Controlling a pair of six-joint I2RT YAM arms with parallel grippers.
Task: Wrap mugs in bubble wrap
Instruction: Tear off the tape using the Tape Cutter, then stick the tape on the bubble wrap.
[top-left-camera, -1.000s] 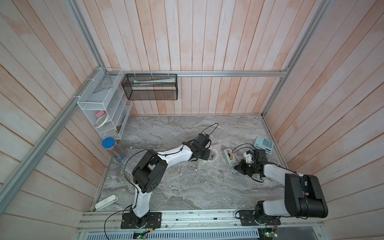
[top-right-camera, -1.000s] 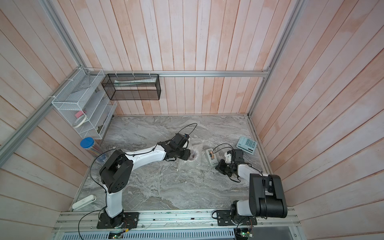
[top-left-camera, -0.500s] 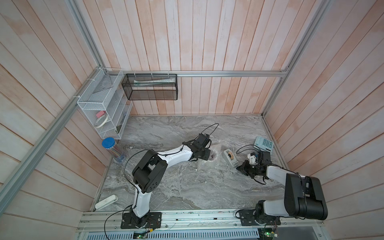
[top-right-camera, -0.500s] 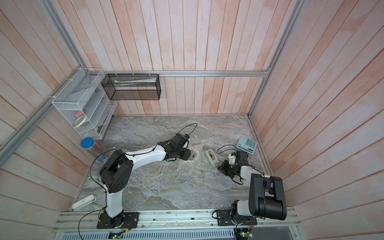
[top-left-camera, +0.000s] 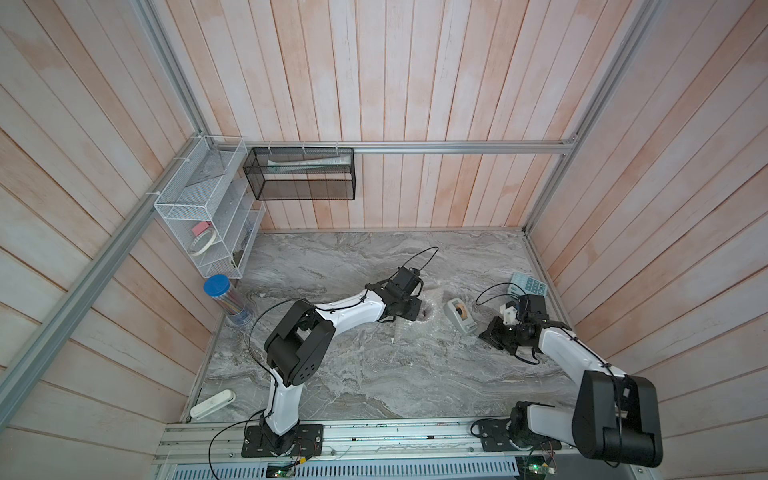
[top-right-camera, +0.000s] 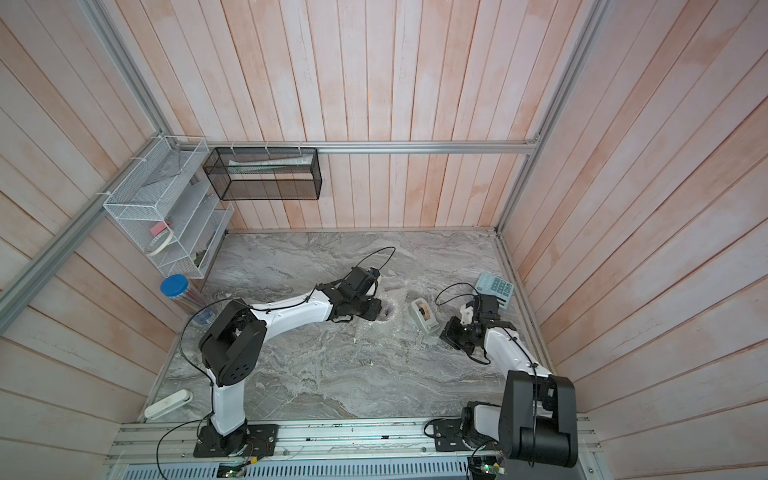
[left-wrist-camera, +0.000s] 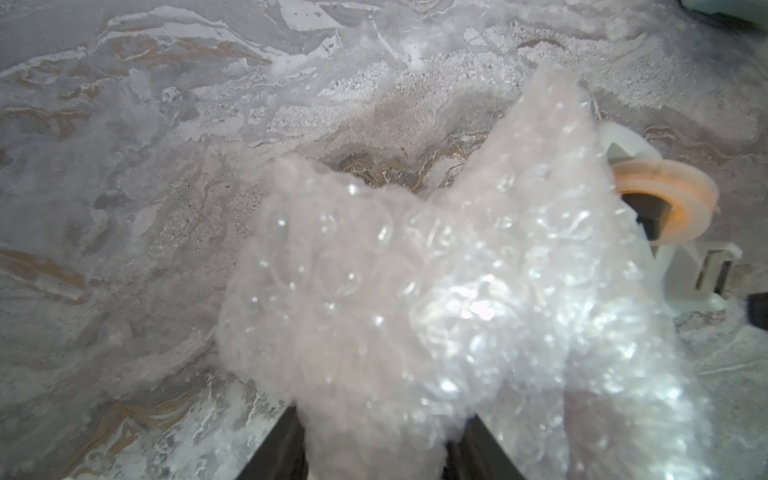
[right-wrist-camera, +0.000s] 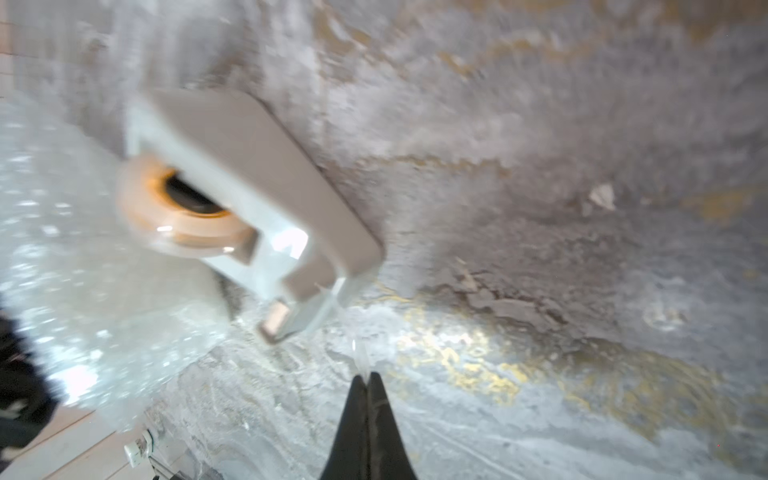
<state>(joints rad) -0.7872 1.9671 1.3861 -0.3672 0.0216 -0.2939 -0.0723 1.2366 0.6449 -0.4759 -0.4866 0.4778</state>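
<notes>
The bubble wrap (left-wrist-camera: 457, 291) is bunched over the mug, whose dark red mouth (top-left-camera: 426, 312) shows through it in both top views; the white outside is hidden. My left gripper (left-wrist-camera: 382, 415) grips this bundle, a black finger on each side, and sits mid-table in a top view (top-left-camera: 409, 311). My right gripper (right-wrist-camera: 368, 376) is shut on a thin clear strip of tape (right-wrist-camera: 360, 357) that leads back to the grey tape dispenser (right-wrist-camera: 249, 199). In a top view the right gripper (top-left-camera: 486, 334) lies just right of the dispenser (top-left-camera: 459, 314).
A pale green calculator (top-left-camera: 528, 284) lies by the right wall. At the left edge stands a blue-lidded jar (top-left-camera: 226, 299), with a white bar-shaped object (top-left-camera: 212, 404) at the front left. A white wire rack (top-left-camera: 208, 216) and a black mesh basket (top-left-camera: 299, 172) hang on the walls.
My right gripper has drawn a little to the right, away from the tape dispenser. The left arm and the wrapped bundle have not moved.
</notes>
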